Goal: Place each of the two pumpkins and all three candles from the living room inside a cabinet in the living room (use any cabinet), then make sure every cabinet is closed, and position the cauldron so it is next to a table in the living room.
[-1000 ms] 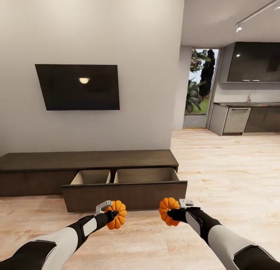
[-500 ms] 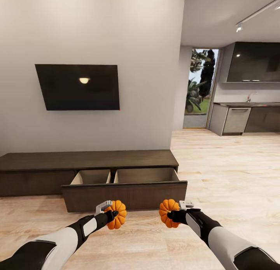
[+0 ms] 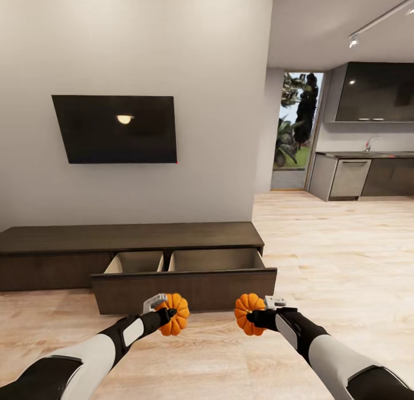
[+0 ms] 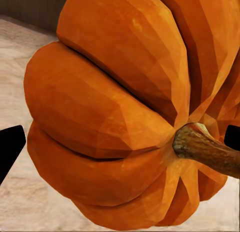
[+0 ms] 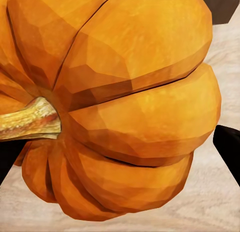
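left gripper (image 3: 165, 316) is being kept clamped on 1 pumpkin (image 3: 174, 322), lifted slightly since 1 s ago | right gripper (image 3: 257, 320) is gripping pumpkin 2 (image 3: 248, 313) | open cabinet (image 3: 184, 285) drawer is being approached; contents probably empty, interior partly hidden

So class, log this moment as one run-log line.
left gripper: holding pumpkin | right gripper: holding second pumpkin | cabinet: drawer open | candles: unseen

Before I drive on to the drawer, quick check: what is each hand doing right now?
Left hand: closed on a pumpkin.
Right hand: closed on the other pumpkin.
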{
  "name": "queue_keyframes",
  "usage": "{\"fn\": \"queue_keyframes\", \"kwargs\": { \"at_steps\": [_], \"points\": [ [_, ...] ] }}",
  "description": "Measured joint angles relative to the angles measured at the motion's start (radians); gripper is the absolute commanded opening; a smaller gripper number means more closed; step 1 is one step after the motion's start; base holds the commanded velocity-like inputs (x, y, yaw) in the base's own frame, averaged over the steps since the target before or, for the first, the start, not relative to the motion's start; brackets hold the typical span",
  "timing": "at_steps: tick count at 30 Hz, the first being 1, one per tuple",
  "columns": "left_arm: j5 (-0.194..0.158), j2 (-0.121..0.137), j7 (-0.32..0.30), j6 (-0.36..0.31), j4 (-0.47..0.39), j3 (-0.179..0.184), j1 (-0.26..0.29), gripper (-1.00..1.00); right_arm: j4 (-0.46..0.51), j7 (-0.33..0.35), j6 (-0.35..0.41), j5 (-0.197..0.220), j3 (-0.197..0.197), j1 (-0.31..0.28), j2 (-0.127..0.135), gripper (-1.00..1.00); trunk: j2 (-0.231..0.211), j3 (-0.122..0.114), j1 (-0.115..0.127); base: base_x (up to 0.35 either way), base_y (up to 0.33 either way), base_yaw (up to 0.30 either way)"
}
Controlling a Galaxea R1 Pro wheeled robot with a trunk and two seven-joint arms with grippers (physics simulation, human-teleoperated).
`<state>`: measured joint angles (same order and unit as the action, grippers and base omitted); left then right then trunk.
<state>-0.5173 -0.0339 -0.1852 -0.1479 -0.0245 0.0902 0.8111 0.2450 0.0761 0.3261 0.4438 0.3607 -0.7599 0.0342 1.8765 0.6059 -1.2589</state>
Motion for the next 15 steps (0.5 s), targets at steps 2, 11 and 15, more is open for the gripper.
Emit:
{"fn": "queue_keyframes", "kwargs": {
  "at_steps": [2, 11, 15],
  "points": [
    [-0.001, 0.0, 0.008, -0.058, -0.031, -0.001, 0.0, -1.0, 0.006, 0.0, 0.008, 0.001, -0.001, -0.001, 0.0, -1.0, 0.0, 0.0, 0.0, 0.0, 0.0, 0.0],
    [-0.007, -0.001, 0.21, -0.392, -0.283, 0.001, 0.001, -1.0, 0.028, -0.004, 0.223, 0.005, -0.001, -0.026, 0.0, -1.0, 0.0, 0.0, 0.0, 0.0, 0.0, 0.0],
    [-0.002, -0.001, 0.231, -0.564, -0.326, 0.003, 0.005, -1.0, 0.029, -0.006, 0.331, 0.009, -0.002, -0.097, 0.0, -1.0, 0.0, 0.0, 0.0, 0.0, 0.0, 0.0]
  ]
}}
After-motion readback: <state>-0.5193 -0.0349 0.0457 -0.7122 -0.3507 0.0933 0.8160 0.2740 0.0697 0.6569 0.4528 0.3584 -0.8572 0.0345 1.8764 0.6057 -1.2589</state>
